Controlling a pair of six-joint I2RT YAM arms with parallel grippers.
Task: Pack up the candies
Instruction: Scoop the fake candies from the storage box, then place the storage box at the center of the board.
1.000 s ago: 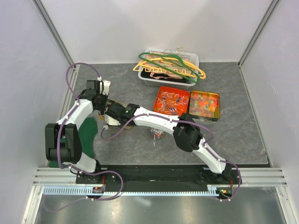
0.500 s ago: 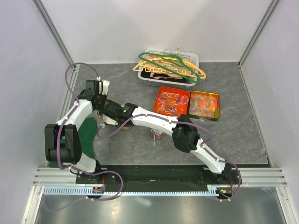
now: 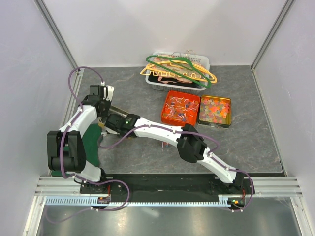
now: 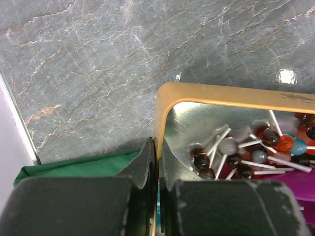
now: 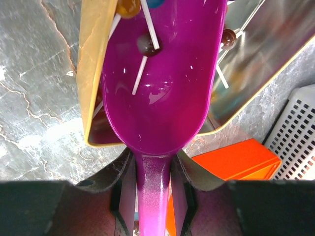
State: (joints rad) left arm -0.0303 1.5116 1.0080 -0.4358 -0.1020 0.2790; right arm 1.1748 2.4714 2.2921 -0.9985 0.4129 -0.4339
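Note:
A yellow-rimmed metal tin [image 4: 221,91] holds lollipop candies [image 4: 231,147] with white sticks. My left gripper [image 4: 157,148] is shut on the tin's side rim, near a corner. My right gripper [image 5: 154,160] is shut on the handle of a purple scoop [image 5: 162,88]. The scoop's bowl reaches into the tin [image 5: 91,73] and carries a few lollipops [image 5: 146,44]. In the top view both grippers meet at the table's left, left gripper [image 3: 102,109] just above right gripper [image 3: 109,123], with the tin mostly hidden under them. More lollipops fill an orange tray [image 3: 180,107].
A yellow tray [image 3: 214,109] of orange and yellow sweets sits right of the orange one. Behind them stands a white basket [image 3: 203,61] piled with plastic hangers [image 3: 177,69]. A green cloth [image 3: 91,142] lies by the left arm. White walls close in the table.
My right arm has moved the scoop a little, over the tin. The left gripper has kept its hold on the rim.

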